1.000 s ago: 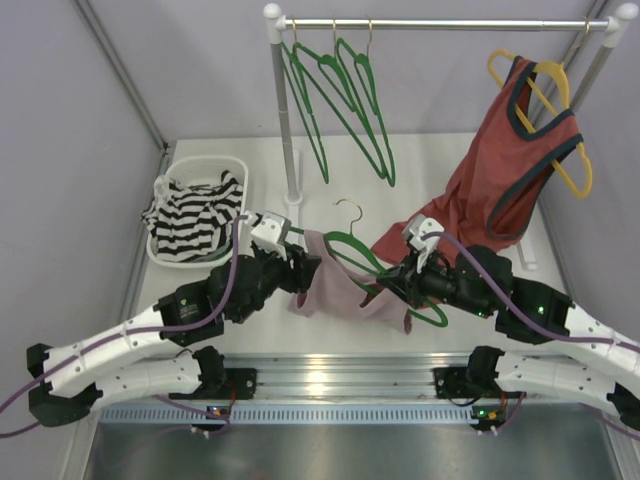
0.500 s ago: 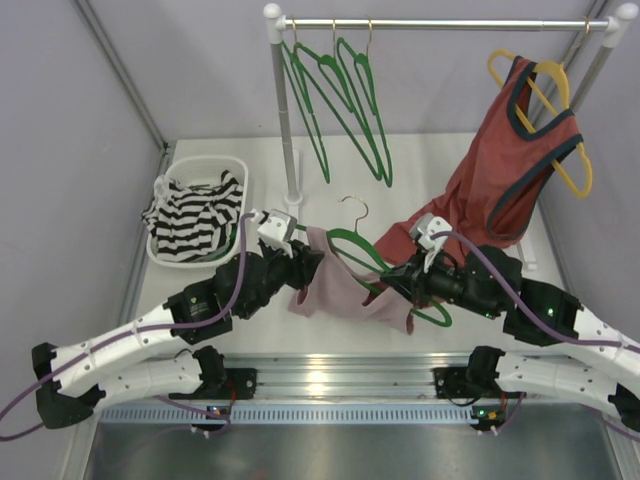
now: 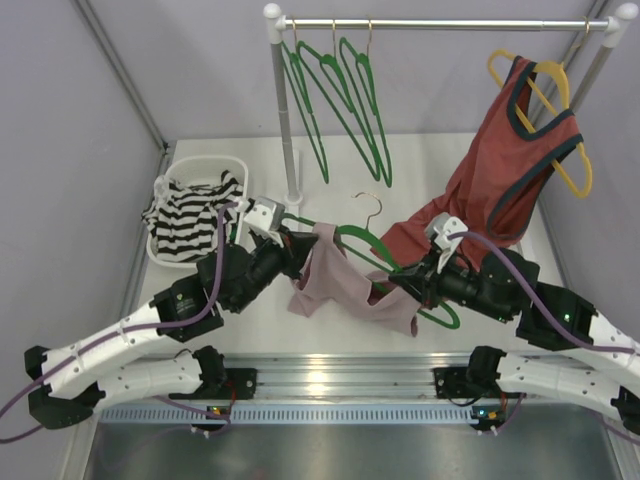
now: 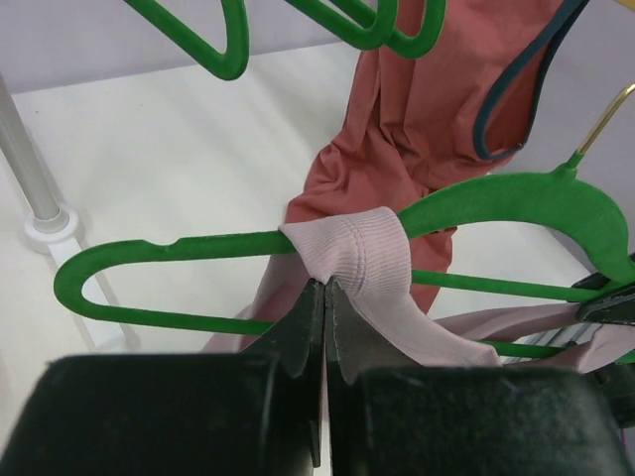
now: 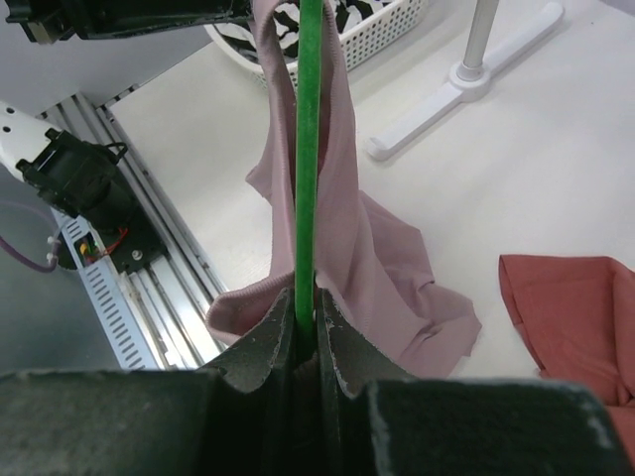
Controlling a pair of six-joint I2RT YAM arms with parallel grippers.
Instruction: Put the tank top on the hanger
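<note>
Left pincer (image 3: 298, 250), seen from above, is pinched shut on the tank top (image 3: 335, 285), held mid-table with the hanger (image 3: 362, 238). Its wrist view shows one strap (image 4: 362, 260) looped over the hanger's arm. Right pincer (image 5: 306, 312) clamps the green bar. I judge the second shoulder isn't yet on.

hanger (image 4: 516, 198) hook cropped, tank top (image 4: 357, 258) partly behind left hand (image 4: 324, 294)

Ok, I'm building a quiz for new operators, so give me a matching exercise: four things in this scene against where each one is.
1 tank top
2 striped garment
3 rust-red top
4 spare green hangers

a bare on the rail
b in the white basket
c on the yellow hanger
d strap over the green hanger in the right gripper

Pairs: 1-d, 2-b, 3-c, 4-a
</note>
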